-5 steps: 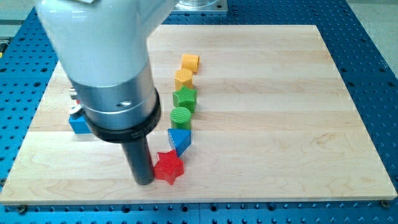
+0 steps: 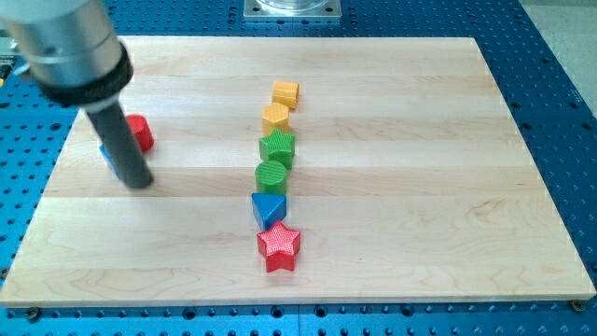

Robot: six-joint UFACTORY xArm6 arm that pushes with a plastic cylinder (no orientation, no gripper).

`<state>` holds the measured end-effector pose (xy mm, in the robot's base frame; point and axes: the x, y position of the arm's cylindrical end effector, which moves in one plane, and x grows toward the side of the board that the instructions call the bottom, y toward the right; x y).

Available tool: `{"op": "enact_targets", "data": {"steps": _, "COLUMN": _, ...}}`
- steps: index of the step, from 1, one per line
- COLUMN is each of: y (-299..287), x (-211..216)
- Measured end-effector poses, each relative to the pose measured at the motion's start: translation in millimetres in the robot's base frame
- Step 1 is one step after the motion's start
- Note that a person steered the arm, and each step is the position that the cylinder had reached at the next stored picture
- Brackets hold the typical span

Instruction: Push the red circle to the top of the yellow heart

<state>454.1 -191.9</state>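
Camera view shows my tip (image 2: 138,183), the bare lower end of the straight dark rod with nothing clamped on it, resting on the pale wooden board (image 2: 401,168) at the view's left, just below a red ribbed block (image 2: 140,133) that looks like the red circle and beside a blue block (image 2: 106,154) mostly hidden behind the rod. Well apart, near the middle, a curved column runs from the view's top down: orange cube (image 2: 285,93), yellow-orange block (image 2: 275,118) whose heart shape I cannot confirm, green ribbed block (image 2: 277,147), green round block (image 2: 271,175), blue triangle (image 2: 269,209) and red star (image 2: 278,245), each touching or just beside the next
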Motion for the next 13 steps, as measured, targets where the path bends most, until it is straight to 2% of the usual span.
{"op": "enact_targets", "data": {"steps": 1, "y": -6, "x": -15}}
{"op": "enact_targets", "data": {"steps": 2, "y": -53, "x": 9}}
{"op": "enact_targets", "data": {"steps": 3, "y": -68, "x": -20}}
{"op": "enact_targets", "data": {"steps": 4, "y": -48, "x": -61}}
{"op": "enact_targets", "data": {"steps": 5, "y": -24, "x": -82}}
{"op": "enact_targets", "data": {"steps": 6, "y": -51, "x": -58}}
{"op": "enact_targets", "data": {"steps": 7, "y": -42, "x": -25}}
{"op": "enact_targets", "data": {"steps": 8, "y": 25, "x": -86}}
{"op": "enact_targets", "data": {"steps": 9, "y": 21, "x": -97}}
{"op": "enact_targets", "data": {"steps": 10, "y": 38, "x": -46}}
{"op": "enact_targets", "data": {"steps": 11, "y": 100, "x": -69}}
{"op": "enact_targets", "data": {"steps": 12, "y": 98, "x": -99}}
{"op": "enact_targets", "data": {"steps": 13, "y": 52, "x": -61}}
